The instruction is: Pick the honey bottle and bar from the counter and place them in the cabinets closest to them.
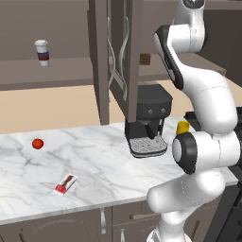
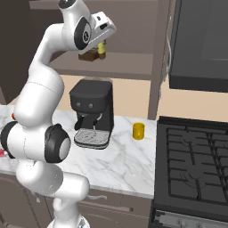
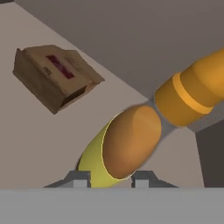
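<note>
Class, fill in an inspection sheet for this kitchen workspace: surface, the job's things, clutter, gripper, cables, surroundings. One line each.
Surface: white marble counter with grey veins, over dark drawers.
Job's things: honey bottle held up at the open cabinet's shelf, beside a brown box; bar lying flat near the counter's front edge.
Clutter: red ball, black coffee machine, yellow mug, paper cup on a far ledge.
Gripper: the gripper is closed on the honey bottle, raised at shelf height.
Cables: nothing seen.
Surroundings: black stove to the right of the counter, dark panel above it.
</note>
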